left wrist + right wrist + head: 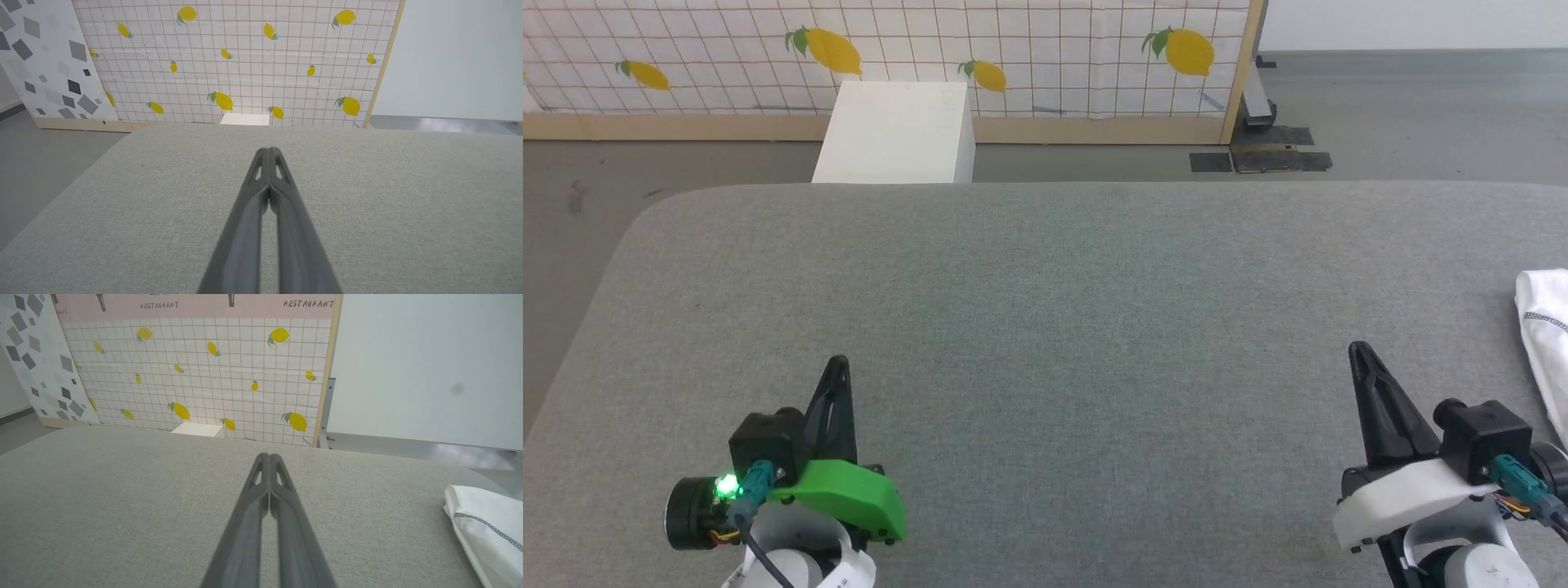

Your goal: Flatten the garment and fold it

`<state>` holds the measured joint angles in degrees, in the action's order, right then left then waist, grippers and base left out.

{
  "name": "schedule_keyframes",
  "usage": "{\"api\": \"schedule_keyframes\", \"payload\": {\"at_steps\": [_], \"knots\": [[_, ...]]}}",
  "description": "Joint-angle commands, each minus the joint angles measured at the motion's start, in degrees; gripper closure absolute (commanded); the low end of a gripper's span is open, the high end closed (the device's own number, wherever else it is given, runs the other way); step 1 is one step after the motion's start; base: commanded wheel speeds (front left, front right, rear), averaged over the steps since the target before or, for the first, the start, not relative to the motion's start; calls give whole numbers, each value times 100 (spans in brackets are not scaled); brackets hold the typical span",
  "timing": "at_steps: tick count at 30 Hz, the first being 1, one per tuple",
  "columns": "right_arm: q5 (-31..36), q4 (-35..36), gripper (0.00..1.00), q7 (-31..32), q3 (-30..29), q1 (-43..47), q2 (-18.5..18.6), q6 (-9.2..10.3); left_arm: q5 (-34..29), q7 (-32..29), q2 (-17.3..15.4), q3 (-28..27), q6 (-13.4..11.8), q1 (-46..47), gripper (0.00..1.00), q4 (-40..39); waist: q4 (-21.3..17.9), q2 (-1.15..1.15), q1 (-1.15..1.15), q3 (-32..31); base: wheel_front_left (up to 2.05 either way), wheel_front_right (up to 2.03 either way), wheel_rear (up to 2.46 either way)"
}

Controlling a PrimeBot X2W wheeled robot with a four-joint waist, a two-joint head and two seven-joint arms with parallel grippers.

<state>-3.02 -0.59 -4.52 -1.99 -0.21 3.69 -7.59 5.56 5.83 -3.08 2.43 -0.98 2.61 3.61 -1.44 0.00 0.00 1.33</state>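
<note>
Lying folded, the garment (1547, 327) sits at the right edge of the grey padded table (1045, 269), near my right gripper (1358, 349) — not touching it. My left gripper (839, 362) hangs well apart at the other side — both pairs of fingers pressed together, empty.

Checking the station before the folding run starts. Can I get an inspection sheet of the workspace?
Surface: grey fabric table, smooth.
Job's things: garment, white, lying folded at the table's right edge, partly out of frame.
Clutter: nothing seen.
Grippers: left gripper and right gripper both shut, empty, over the table's near side, apart from the garment.
Cables: left wrist cable and right wrist cable, teal plugs, short, off the surface.
Surroundings: white box on the floor beyond the table; lemon-print panel behind it.
</note>
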Motion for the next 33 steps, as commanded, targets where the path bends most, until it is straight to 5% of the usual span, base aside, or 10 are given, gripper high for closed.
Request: {"api": "schedule_keyframes", "payload": {"at_steps": [1, 33], "knots": [[58, 32, 100, 31, 22, 13, -26, 6, -57, -38, 13, -36, 39, -107, 100, -38, 5, 0, 0, -5, 0, 0, 0], [223, 50, 100, 317, 142, 18, -63, 9, -396, -408, 18, -177, 79, -212, 100, -257, 99, 0, 0, -92, 0, 0, 0]]}}
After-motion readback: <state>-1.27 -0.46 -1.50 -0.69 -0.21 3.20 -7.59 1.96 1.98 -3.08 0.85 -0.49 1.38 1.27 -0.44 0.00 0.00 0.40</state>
